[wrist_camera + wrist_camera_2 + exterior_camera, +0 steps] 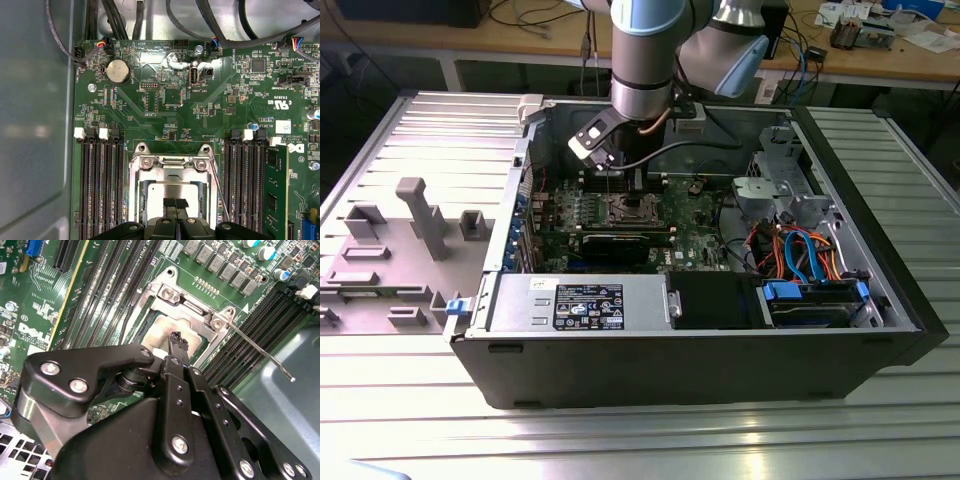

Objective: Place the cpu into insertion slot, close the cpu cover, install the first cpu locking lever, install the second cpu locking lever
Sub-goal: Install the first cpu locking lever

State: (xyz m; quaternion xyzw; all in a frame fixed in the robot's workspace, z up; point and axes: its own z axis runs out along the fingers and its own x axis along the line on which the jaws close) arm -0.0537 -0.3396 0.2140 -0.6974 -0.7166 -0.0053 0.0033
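We see the gripper [175, 203] lowered inside the open computer case [700, 350], its two fingers drawn tight together with nothing between them. The fingertips [178, 341] sit over the middle of the insertion slot [625, 208], which lies on the green board [165, 100] between two banks of long memory slots [100, 175], towards the case's back wall in the exterior view. The cpu [151, 196] lies flat in the slot, its silver top showing through the square cut-out of the cpu cover [172, 175]. The cover looks folded down over the chip. We cannot tell for certain whether the fingertips touch the chip or hang just above it. One thin locking lever [260, 352] runs from a corner of the slot out over the nearby memory slots, and its free end hangs past the board's edge above the grey case floor, apart from the cover
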